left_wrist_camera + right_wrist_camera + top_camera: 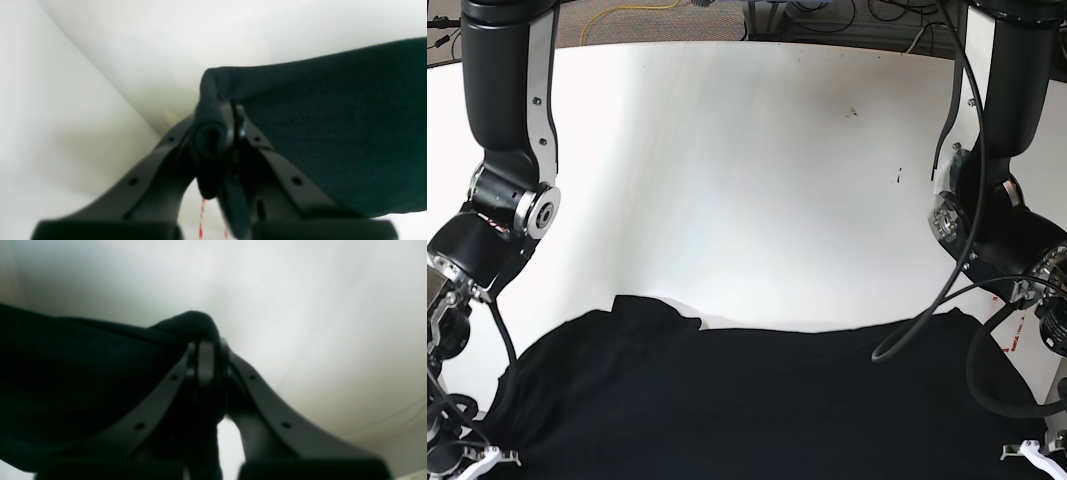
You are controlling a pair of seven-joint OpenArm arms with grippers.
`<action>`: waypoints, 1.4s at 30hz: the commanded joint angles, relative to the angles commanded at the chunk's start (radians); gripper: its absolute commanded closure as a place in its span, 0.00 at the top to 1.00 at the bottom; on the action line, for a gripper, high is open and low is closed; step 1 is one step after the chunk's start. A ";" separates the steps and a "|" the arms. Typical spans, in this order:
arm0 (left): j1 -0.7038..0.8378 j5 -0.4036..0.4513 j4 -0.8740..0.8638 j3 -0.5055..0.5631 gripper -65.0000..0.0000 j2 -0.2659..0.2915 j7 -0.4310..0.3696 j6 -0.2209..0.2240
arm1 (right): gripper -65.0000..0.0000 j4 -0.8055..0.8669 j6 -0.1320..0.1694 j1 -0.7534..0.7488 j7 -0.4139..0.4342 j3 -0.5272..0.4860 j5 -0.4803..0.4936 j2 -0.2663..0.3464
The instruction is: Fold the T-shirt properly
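The T-shirt (757, 400) lies spread across the near edge of the white tabletop (727, 170), plain black side up, one bunched corner rising toward the far-left side. In the base view both arms reach down to the near corners, and the gripper tips themselves fall outside the picture; only the wrist views show the grips.

In the left wrist view, the left gripper (230, 116) has its fingers pressed together on a rolled hem of the black cloth, a fold bulging beside the tips and the fabric stretching away to the right in a taut sheet. Red marks on the white tabletop show below the fingers.

In the right wrist view, the right gripper (205, 355) is likewise clamped on the shirt, cloth humped over its tips and sweeping off to the left.

A black cable (927, 330) from the left arm loops over the shirt's far edge near the right side
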 joint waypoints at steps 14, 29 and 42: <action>0.377 -0.002 0.170 -0.003 0.00 0.000 0.003 -0.055 | 0.00 0.334 0.006 -0.465 -0.055 0.092 0.000 -0.089; 0.861 0.000 0.255 -0.083 0.00 -0.043 0.005 -0.061 | 0.00 0.420 0.041 -0.898 -0.052 0.201 0.000 -0.184; 1.154 0.000 0.252 -0.153 0.00 -0.041 -0.002 -0.061 | 0.00 0.419 0.089 -1.148 -0.015 0.235 -0.003 -0.267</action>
